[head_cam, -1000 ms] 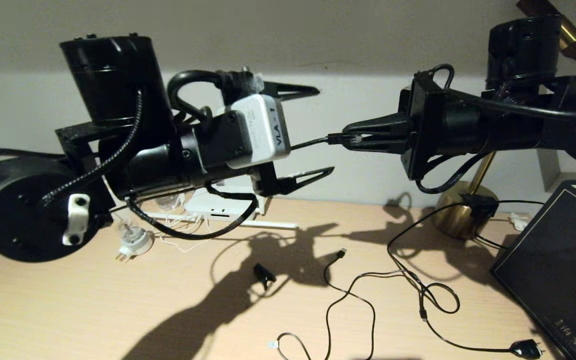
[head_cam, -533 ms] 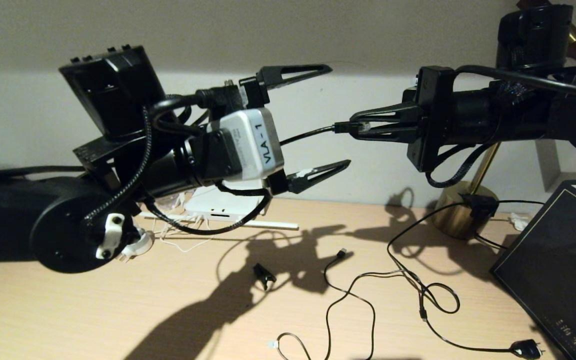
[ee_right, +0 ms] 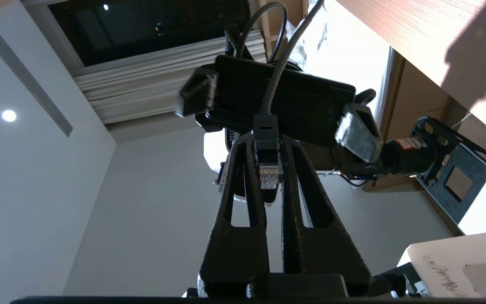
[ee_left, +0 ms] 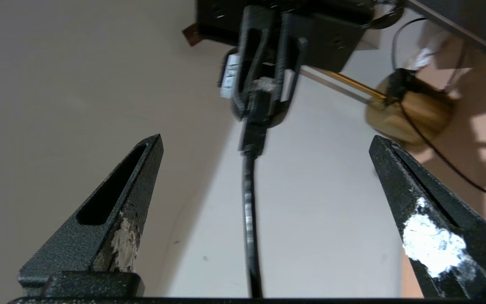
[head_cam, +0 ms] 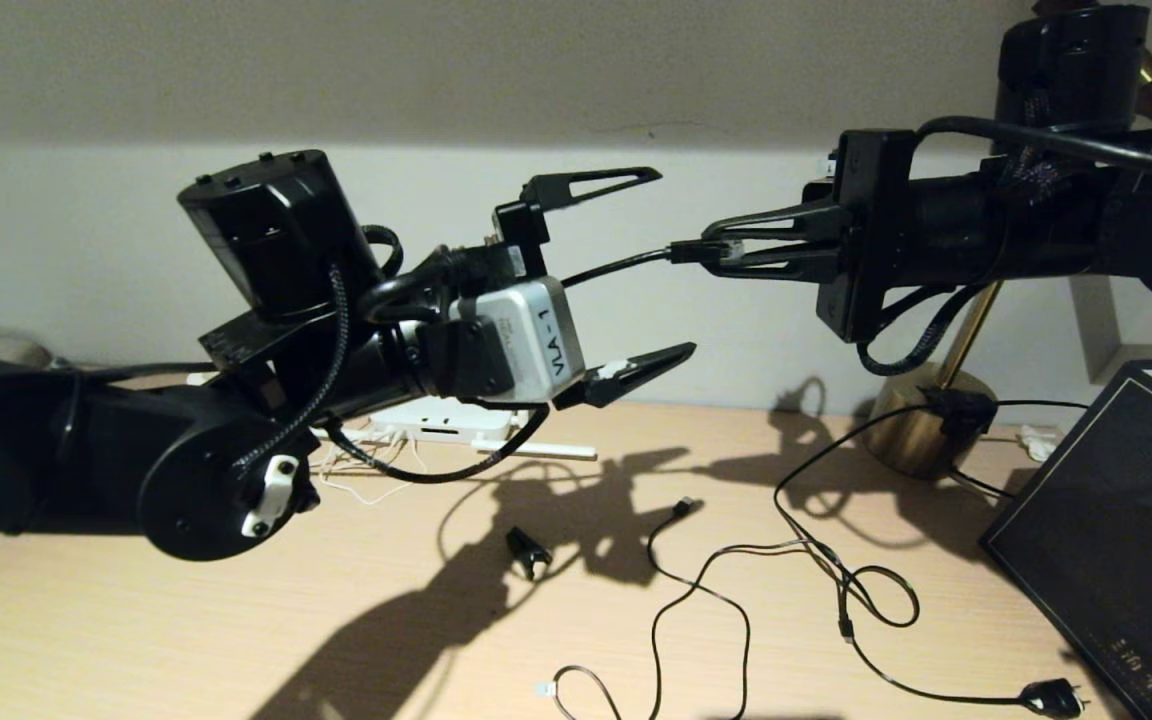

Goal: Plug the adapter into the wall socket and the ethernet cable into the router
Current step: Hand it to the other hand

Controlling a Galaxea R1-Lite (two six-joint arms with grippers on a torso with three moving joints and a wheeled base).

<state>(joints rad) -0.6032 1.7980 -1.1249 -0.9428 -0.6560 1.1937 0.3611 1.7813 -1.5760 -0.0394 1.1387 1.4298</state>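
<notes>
Ethernet cable (head_cam: 616, 268) — connector pinched in right end effector (head_cam: 711, 252) (fingers closed) — left end effector (head_cam: 671, 265) gapes wide.

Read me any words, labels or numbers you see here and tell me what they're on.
"VLA-1": on the white camera housing at the left arm's wrist.
Gold lettering on the black box at the table's right edge: too small to read.
Red label on a part in the right wrist view: blurred.
</notes>
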